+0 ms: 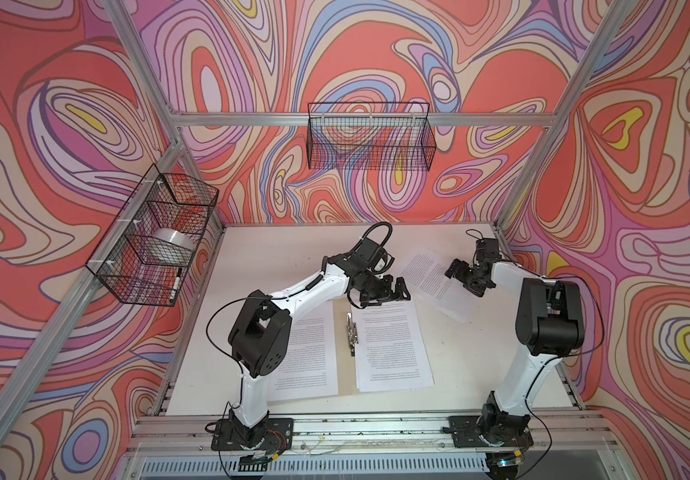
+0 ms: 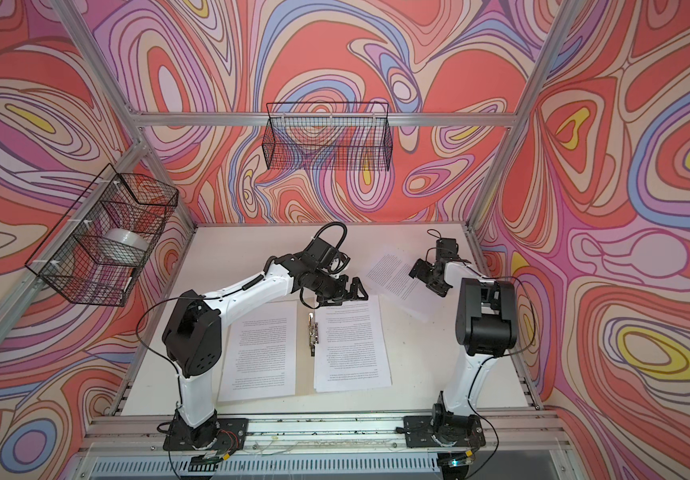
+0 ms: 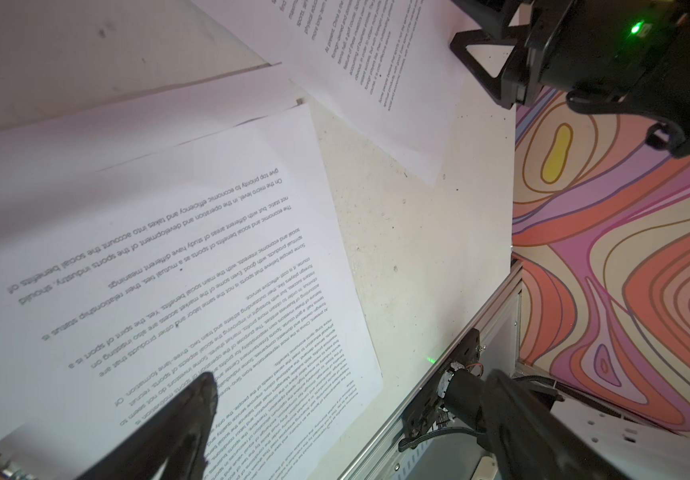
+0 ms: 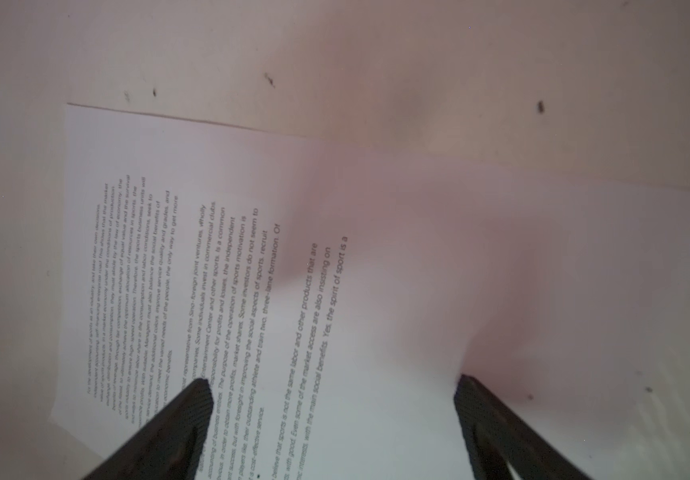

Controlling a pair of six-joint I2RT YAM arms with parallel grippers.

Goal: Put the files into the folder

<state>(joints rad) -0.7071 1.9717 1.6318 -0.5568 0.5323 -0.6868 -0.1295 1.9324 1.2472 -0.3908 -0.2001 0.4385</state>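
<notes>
Most of folder (image 1: pixel 346 374) hidden under files (image 1: pixel 393 349); spine clip (image 1: pixel 351 332) seemingly metal.

Table (image 1: pixel 480 353): folder (image 1: pixel 346 374), loose sheet (image 1: pixel 432 278)

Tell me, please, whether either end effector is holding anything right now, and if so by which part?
Nothing is held. The left end effector and the right end effector both stand open above the files, gripping none.
</notes>
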